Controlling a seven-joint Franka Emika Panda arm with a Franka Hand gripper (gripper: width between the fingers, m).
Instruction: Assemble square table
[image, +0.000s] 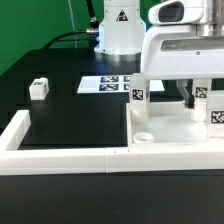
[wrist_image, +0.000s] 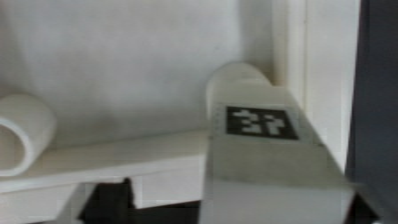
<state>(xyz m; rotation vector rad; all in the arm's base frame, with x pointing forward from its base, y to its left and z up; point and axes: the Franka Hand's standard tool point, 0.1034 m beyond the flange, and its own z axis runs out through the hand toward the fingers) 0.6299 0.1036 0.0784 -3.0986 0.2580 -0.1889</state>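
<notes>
The square table slab lies white and flat at the exterior view's right, with a round socket near its front corner. Three tagged legs stand upright on it, one at the left and two at the right edge. A fourth leg lies loose on the black table at the left. My gripper hangs over the slab, one dark finger just left of the right legs. In the wrist view a tagged leg runs between my jaws; whether the fingers touch it is hidden.
The marker board lies behind the slab, in front of the robot base. Long white fence bars run along the front and the left side. A rounded white part shows beside the leg in the wrist view.
</notes>
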